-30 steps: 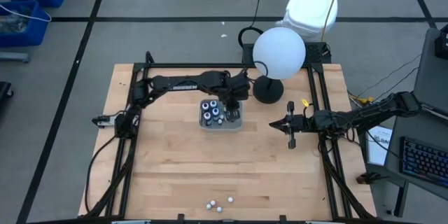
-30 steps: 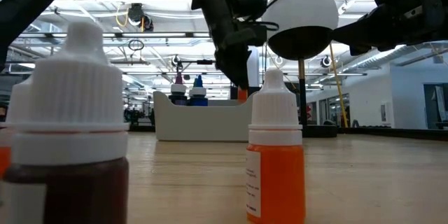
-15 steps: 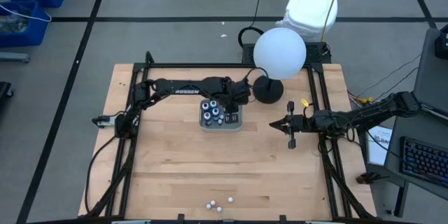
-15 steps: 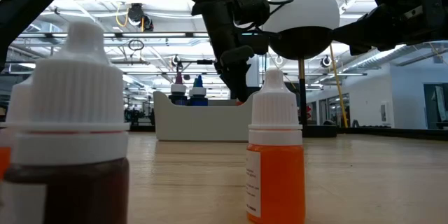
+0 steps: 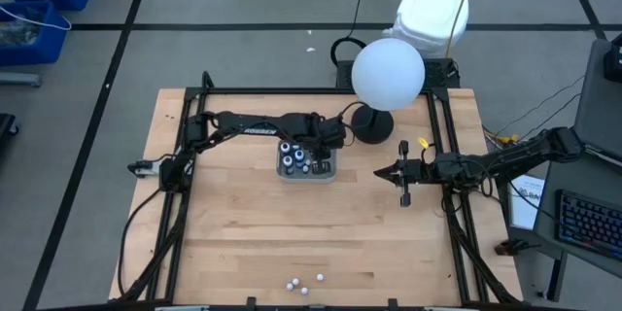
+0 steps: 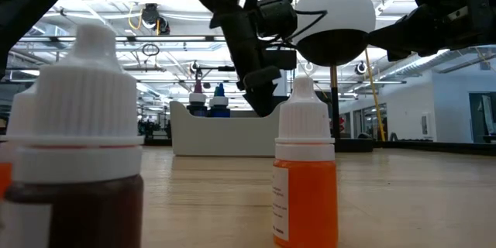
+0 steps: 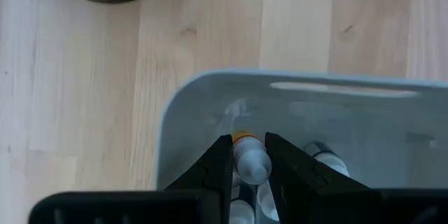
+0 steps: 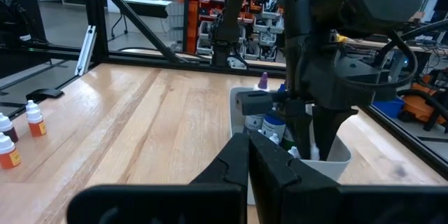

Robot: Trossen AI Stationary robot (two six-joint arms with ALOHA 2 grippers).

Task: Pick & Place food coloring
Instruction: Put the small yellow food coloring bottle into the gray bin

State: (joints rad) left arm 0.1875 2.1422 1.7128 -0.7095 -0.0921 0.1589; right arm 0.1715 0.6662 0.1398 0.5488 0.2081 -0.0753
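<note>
Left gripper (image 7: 249,155) clamped on one orange bottle (image 7: 249,162) inside the grey tray (image 5: 328,174); several bottles already in it, four bottles (image 5: 304,283) waiting well apart from it; right gripper (image 5: 403,197) shut, idle beside it.

The left arm reaches across the table, its left gripper (image 7: 248,159) pointing down, fingers clamped. The right arm is held up, its right gripper (image 5: 404,174) closed.

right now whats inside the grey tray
The grey tray holds several small food coloring bottles, standing close together. The left gripper is inside it, shut on an orange-ringed bottle. The arm covers the far bottles, so no full count.
</note>
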